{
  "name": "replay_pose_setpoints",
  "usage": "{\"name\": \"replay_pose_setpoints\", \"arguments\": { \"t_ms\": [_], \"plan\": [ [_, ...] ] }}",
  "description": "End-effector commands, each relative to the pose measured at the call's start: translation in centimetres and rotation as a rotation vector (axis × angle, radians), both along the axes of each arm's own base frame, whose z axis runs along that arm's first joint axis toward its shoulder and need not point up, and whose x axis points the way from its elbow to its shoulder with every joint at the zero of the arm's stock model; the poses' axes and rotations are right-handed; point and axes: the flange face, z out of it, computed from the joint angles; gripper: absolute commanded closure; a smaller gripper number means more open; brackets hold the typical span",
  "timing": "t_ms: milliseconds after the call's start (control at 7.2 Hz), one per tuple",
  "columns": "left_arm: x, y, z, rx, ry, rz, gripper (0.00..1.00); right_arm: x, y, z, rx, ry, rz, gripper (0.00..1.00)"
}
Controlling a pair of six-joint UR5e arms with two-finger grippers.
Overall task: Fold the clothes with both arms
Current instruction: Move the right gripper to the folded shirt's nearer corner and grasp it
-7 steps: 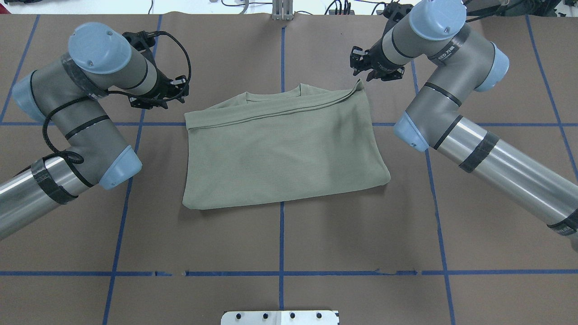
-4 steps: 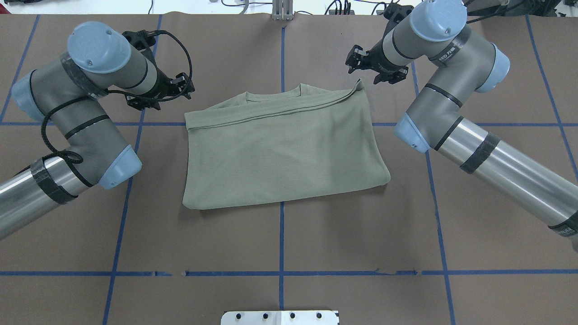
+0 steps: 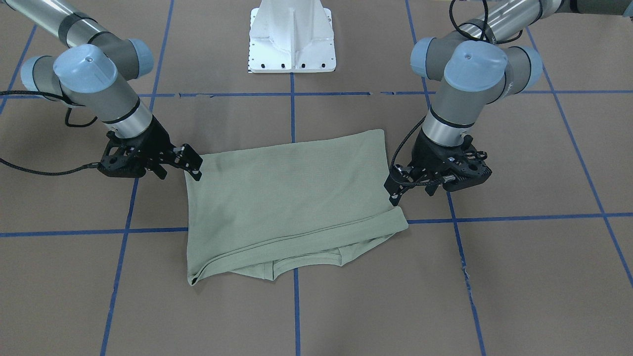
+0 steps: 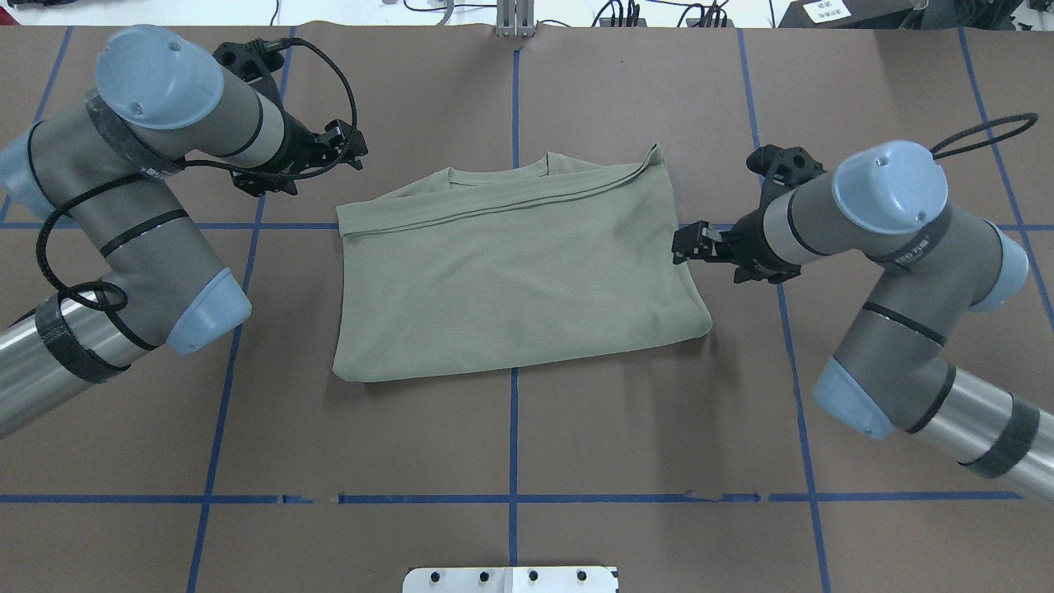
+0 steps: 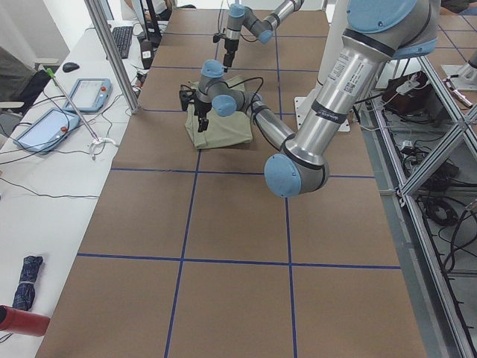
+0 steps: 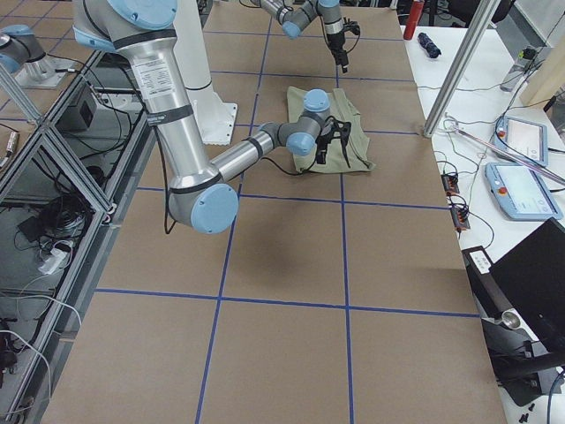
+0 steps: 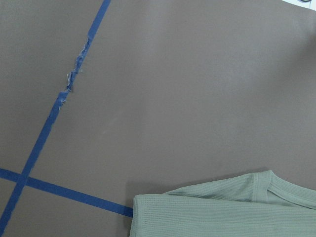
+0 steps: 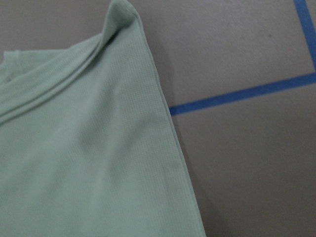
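plainly left end effector (image 4: 349, 148) gapes empty near shirt (image 4: 510, 280); right end effector (image 4: 683, 245) likewise, at its edge

You work at a brown table (image 4: 659, 428) gridded with blue tape lines (image 4: 576, 498); beside it, your white desk (image 5: 30, 224) holds a tablet (image 5: 88, 95) and a keyboard (image 5: 121, 41).

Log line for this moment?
green shirt: folded, flat | left gripper: near far-left corner | right gripper: beside right edge | nothing held
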Motion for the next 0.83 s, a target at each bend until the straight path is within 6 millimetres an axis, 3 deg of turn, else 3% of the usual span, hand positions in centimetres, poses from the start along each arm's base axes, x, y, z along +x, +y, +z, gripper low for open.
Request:
{"name": "replay_pose_setpoints", "arguments": {
  "t_ms": [0,556,695],
  "plan": [
    [0.1,0.3,-0.3,-0.004,0.009,-0.003,0.01,-2.4,3.8,2.3,-0.006,0.041,-0.053,0.00],
    [0.4,0.4,0.0,-0.015,0.010,-0.007,0.01,-3.8,3.9,2.5,-0.003,0.050,-0.064,0.01],
    [0.4,0.4,0.0,-0.014,0.009,-0.006,0.01,-4.3,3.9,2.2,-0.001,0.048,-0.067,0.10]
  ]
}}
